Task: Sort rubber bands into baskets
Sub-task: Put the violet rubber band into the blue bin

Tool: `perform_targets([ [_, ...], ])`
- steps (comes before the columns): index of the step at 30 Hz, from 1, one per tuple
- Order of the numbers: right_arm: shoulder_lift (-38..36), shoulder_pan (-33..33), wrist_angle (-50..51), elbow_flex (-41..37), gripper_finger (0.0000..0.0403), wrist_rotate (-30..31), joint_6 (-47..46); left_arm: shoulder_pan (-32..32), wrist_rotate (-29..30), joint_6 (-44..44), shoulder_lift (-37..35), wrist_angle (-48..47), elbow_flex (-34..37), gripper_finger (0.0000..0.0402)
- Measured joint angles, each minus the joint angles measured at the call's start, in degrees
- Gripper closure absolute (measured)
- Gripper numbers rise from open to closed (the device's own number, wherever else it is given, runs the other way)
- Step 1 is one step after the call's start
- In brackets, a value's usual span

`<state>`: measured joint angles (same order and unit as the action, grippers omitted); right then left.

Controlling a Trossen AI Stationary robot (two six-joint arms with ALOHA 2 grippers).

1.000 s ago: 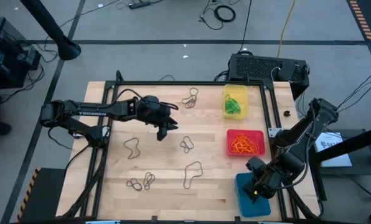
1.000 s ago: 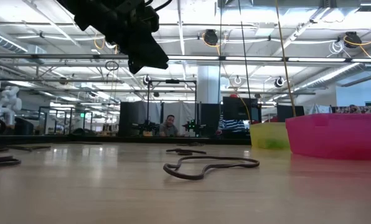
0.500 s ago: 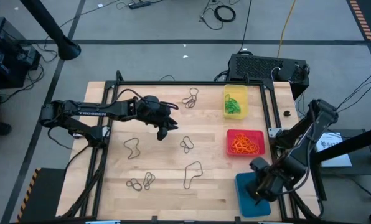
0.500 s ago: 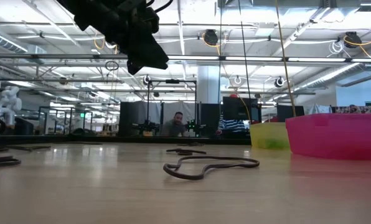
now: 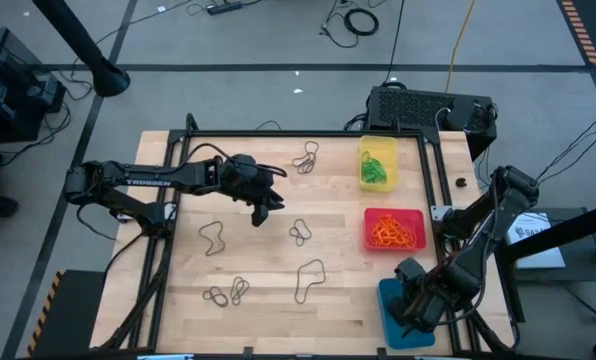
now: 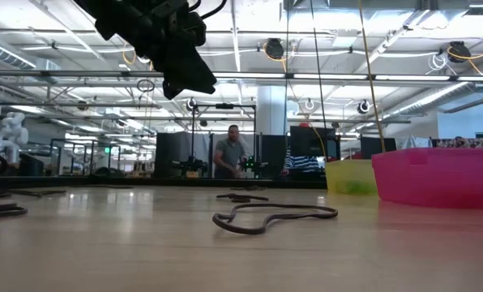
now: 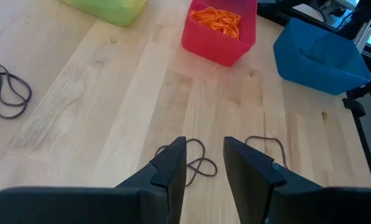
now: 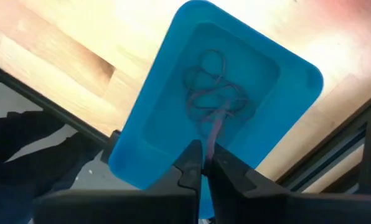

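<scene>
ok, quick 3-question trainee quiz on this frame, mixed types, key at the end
1. True or false: the left gripper is shut on a band.
2. The right gripper hangs over which basket? A yellow, B red, C blue
3. Fill in: the red basket holds ___ bands.

Key: 1 false, its fingers stand apart and empty above the table. 2 C, the blue basket. 3 orange.

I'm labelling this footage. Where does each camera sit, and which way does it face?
High: overhead, straight down on table, both arms.
Low: table height, across a dark band into the room; left arm above.
Left wrist: past the left claw toward red basket.
Right wrist: past the right claw, into blue basket.
Shared: both wrist views show the blue basket.
</scene>
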<state>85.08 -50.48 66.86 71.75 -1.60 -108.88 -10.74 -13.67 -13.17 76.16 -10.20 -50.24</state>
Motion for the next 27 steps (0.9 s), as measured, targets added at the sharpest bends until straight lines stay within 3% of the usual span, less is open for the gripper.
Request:
perform_targets([
  [9,-0.04,0.04,-0.91,0.0,0.0345,-0.35,-1.17,0.0,0.0,0.08,0.0,-0.07,0.0,0.0289],
  [16,-0.22,2.05,-0.86,0.0,0.0318,-5.0,-1.22,0.0,0.0,0.59,0.0,-2.23,0.0,0.0288],
  [22,-1.96,6.49,-1.02,0.0,0.0312,-9.02,4.55,0.0,0.0,1.94,0.0,-3.06,0.0,0.0288],
  [27,-4.24,12.34,-0.45,0.0,0.0312,-8.85,10.47,0.0,0.0,1.65,0.0,-3.37,0.0,0.0288],
])
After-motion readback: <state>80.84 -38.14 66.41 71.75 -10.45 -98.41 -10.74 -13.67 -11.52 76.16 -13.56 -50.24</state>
